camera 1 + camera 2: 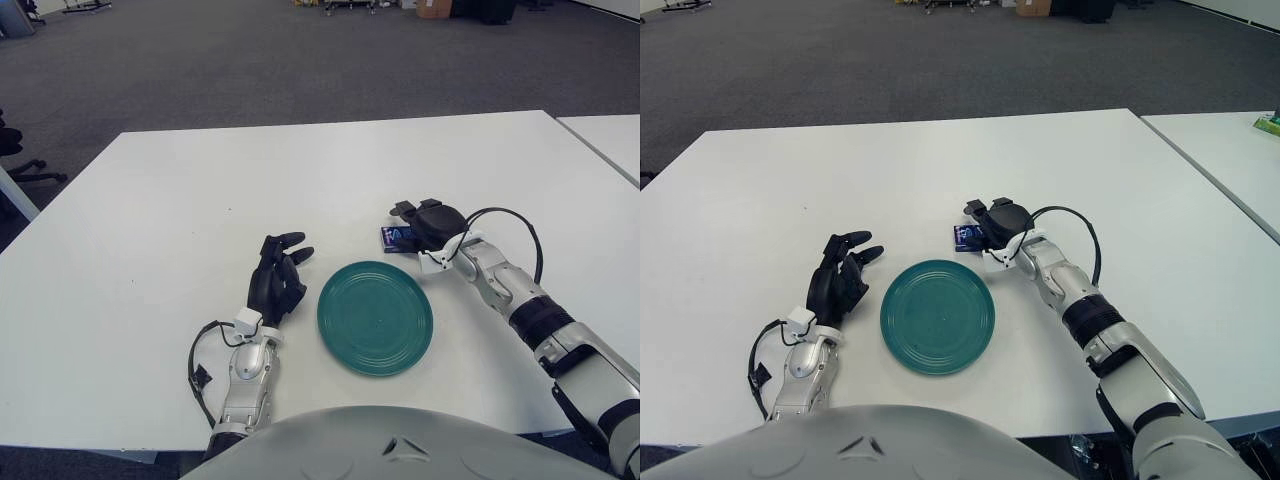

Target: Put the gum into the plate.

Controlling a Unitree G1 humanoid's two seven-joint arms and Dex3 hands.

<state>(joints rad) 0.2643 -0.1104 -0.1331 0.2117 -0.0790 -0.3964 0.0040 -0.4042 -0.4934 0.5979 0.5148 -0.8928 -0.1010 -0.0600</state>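
Landmark: green plate (pixel 375 317), flat on the white tabletop (pixel 200 190), nothing in it.

Gum (pixel 394 238): small dark blue packet, lying on the tabletop just beyond the plate's far-right rim, apart from the rim. Only its plate-side end shows; the rest is under the right robot hand.

Right robot hand (pixel 425 225): sits over the gum, beyond the plate on the right side. Fingers curl down around the packet, but whether they are actually clamped on it or only lying over it cannot be told from either view. The packet appears to be flat on the surface, not lifted.

Left robot hand (pixel 280 270): idle, just left of the plate, fingers loosely spread, holding nothing.

Risks, as judged from here:
- Thin flat packet on a smooth top: fingers may close over it and slide it away from the plate instead of pinching it.
- A weak pinch on one end could let it tip out during the carry and land short of the rim.
- A low carry could catch the rim and shove the plate toward the left robot hand.
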